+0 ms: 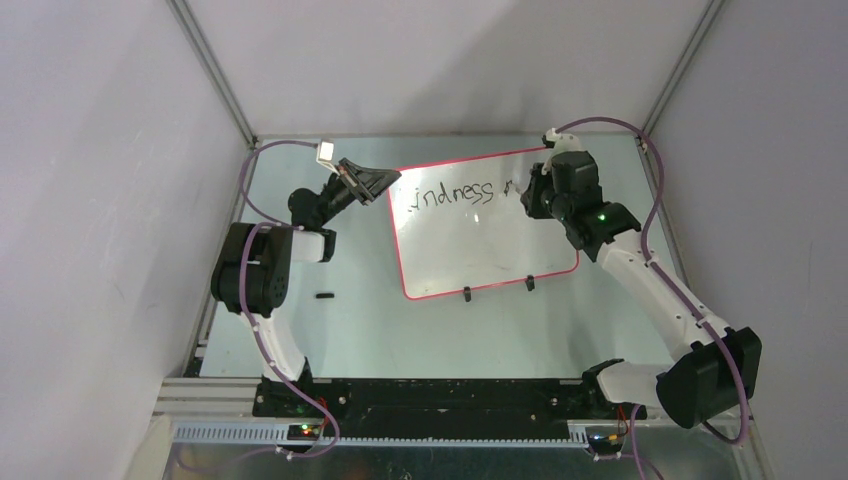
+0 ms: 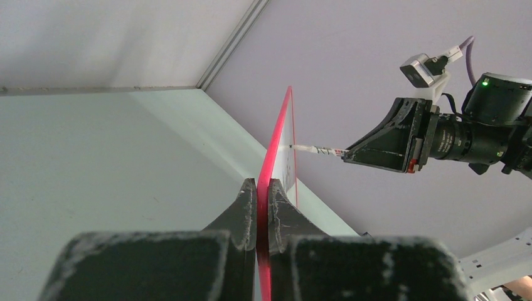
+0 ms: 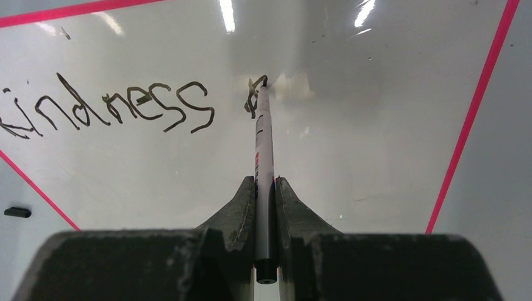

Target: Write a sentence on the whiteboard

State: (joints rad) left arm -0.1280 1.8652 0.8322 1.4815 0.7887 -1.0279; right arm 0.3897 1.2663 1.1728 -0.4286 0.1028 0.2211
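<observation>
Left end effector (image 2: 263, 188) clamped on the whiteboard (image 1: 480, 245) rim, right end effector (image 3: 265, 188) clamped on the marker (image 3: 264, 138), the sentence (image 3: 125, 105) reads "Kindness" (next word barely begun), so more remains.

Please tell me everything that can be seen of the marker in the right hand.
The marker is a slim white pen with dark and red print on its barrel and a black rear end. The right hand is shut on its barrel. Its tip touches the glossy whiteboard at the end of the sentence, on a few black strokes right of "kindness".
</observation>
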